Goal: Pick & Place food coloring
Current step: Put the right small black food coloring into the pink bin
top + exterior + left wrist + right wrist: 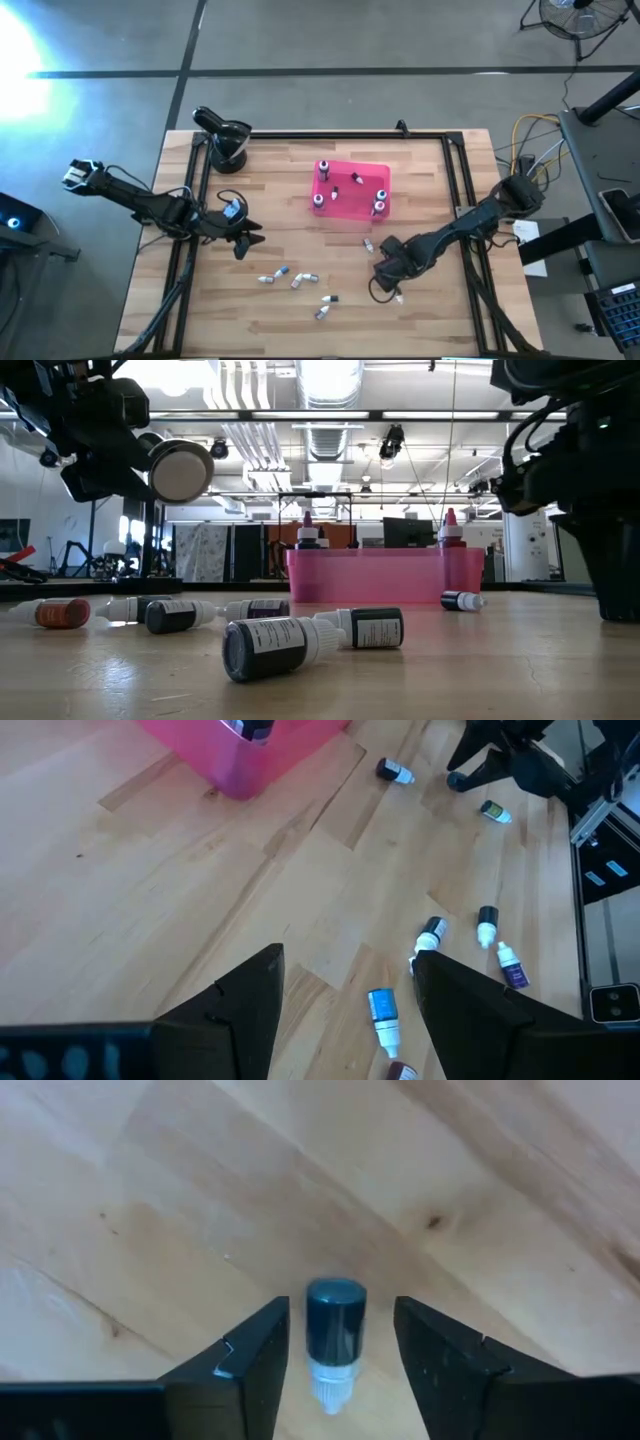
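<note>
1. My right gripper [335, 1355] is low over the table [300, 215], fingers apart, straddling a lying bottle [333, 1338] without touching it.
2. My left gripper [345, 1010] hovers open.
3. Four bottles stand in the tray [345, 205].

Two dark jointed arms, black cables, left hand [243, 238] with blue marking, matte wedge fingers [245, 1370]

wooden table [200, 310], pink tray [350, 210], scattered bottles [300, 280]
</note>
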